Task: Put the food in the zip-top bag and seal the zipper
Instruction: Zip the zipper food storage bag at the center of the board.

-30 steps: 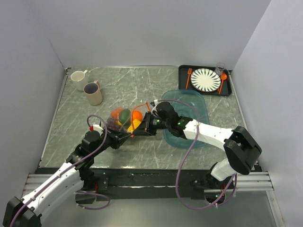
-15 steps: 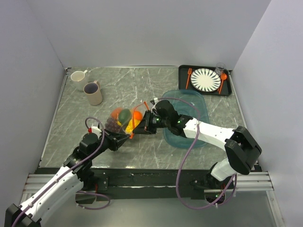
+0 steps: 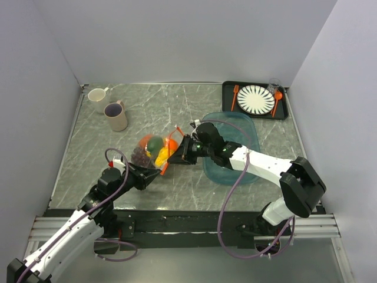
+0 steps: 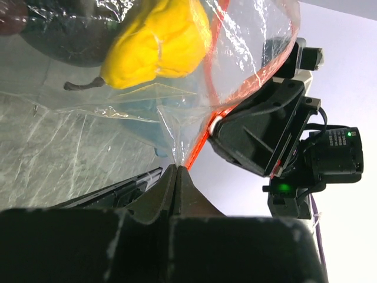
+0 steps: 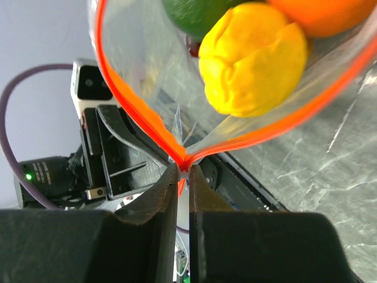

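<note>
Left gripper is clamped shut on the near corner of the bag. The clear film is pinched flat between its fingers, just beside the zipper (the wrist view shows no gap between them at all). Toward the back left of the worktop stand two mugs, well apart from the bag; what is in them cannot be made out.

The bag sits mid-worktop between the two arms with the toy fruit inside it. There is a dark grape bunch at the left, then a green piece, a yellow pear and an orange at the right. The grapes are cut off at the top edge of the left wrist view, and the green piece and orange at the top of the right wrist view.

Right gripper is closed on the zipper where its two orange-red strips meet. Above that pinch the strips spread apart in a V, so the mouth stands open there. The zipper's far end lies outside both wrist views and is too small to read from above.

Right of the bag lies a teal tray, partly covered by the right arm. In the far right corner a black tray holds a striped plate and orange cutlery, which is too small to tell apart.
</note>
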`<action>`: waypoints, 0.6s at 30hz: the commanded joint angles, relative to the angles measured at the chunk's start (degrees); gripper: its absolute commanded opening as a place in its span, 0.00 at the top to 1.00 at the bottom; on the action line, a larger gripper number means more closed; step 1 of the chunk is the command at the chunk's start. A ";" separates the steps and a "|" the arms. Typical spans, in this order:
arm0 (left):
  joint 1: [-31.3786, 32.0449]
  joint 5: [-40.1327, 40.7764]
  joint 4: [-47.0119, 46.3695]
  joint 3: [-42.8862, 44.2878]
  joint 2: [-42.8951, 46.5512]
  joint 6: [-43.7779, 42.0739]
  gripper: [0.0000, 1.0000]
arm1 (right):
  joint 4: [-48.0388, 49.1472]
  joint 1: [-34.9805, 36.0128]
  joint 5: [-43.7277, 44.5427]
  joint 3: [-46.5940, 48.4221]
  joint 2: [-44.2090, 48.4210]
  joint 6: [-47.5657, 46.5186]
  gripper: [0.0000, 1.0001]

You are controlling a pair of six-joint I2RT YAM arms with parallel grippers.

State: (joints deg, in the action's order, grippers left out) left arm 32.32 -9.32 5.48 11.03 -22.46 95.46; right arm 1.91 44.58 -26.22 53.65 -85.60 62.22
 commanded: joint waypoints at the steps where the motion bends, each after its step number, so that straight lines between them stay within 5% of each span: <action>1: 0.12 -2.10 3.66 -0.83 0.57 -0.36 0.99 | 3.19 -3.62 3.63 3.22 1.84 -1.22 0.98; 18: 0.12 -1.67 3.40 -0.66 0.49 -0.63 0.99 | 5.30 -8.45 -0.50 1.72 1.05 -0.96 0.97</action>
State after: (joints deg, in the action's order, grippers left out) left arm 32.32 -9.39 5.87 10.72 -22.33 95.44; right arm 2.33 39.00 -28.71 53.65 -85.60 61.84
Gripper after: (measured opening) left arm 0.014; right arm 0.130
